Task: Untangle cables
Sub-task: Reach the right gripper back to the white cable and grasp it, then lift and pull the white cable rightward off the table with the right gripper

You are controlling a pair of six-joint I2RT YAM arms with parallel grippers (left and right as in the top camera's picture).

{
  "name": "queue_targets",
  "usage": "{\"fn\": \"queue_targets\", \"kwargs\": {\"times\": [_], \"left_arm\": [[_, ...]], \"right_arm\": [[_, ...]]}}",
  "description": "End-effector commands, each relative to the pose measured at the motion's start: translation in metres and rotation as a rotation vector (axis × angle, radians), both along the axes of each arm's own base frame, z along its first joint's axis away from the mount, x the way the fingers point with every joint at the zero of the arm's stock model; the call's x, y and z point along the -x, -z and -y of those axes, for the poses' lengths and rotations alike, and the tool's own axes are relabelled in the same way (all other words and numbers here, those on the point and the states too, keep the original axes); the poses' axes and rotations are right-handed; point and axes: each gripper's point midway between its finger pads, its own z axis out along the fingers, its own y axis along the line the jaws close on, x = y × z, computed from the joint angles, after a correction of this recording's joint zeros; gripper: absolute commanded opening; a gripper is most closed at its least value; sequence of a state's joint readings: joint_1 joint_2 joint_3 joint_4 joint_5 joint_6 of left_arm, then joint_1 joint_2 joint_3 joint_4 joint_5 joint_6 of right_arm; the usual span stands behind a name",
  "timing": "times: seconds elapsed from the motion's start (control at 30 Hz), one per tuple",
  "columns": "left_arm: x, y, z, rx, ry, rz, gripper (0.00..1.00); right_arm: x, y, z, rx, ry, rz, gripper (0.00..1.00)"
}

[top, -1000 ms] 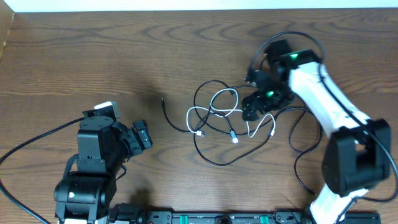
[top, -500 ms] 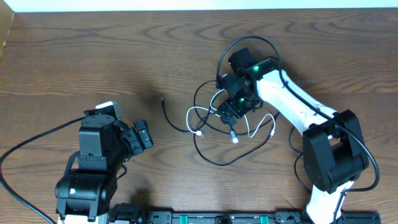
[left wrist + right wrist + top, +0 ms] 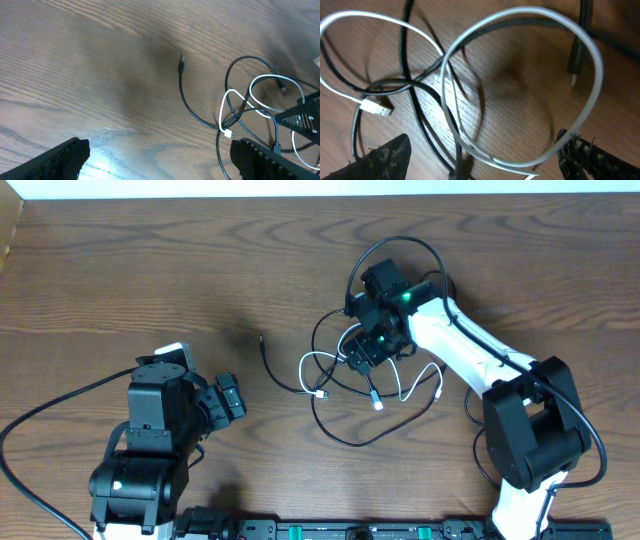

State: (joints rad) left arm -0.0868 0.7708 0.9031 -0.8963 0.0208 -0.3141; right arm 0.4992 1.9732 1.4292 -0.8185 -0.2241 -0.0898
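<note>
wooden table [image 3: 150, 270] bears tangled cables [image 3: 330, 385]; right gripper [image 3: 480, 155] hangs over them, jaws spread; left gripper [image 3: 228, 397] sits apart, jaws spread.

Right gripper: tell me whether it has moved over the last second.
Yes. The right gripper has swung left, from the right edge of the cables to above their white loops in the middle.

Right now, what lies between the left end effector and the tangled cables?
Mostly bare table: only the black cable's loose tail runs between the left end effector and the cables. The overhead and left wrist views both show it.
</note>
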Motion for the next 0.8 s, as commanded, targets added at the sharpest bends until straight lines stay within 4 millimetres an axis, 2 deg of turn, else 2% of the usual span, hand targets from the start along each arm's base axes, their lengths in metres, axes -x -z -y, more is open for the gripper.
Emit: {"fn": "queue_targets", "kwargs": {"times": [0.0, 0.17, 0.37, 0.77], "left_arm": [[-0.0007, -0.006, -0.0013, -0.005, -0.001, 0.012, 0.96], [-0.0007, -0.006, -0.0013, -0.005, -0.001, 0.012, 0.96], [-0.0007, -0.006, -0.0013, -0.005, -0.001, 0.012, 0.96], [0.0004, -0.005, -0.0014, -0.005, -0.001, 0.006, 0.96]], "right_arm": [[0.0087, 0.0156, 0.0038, 0.018, 0.046, -0.036, 0.88], [0.0108, 0.0201, 0.0049, 0.018, 0.061, -0.043, 0.84], [0.0108, 0.0201, 0.0044, 0.016, 0.088, -0.051, 0.58], [0.0045, 0.0182, -0.0031, -0.012, 0.169, -0.044, 0.42]]}}
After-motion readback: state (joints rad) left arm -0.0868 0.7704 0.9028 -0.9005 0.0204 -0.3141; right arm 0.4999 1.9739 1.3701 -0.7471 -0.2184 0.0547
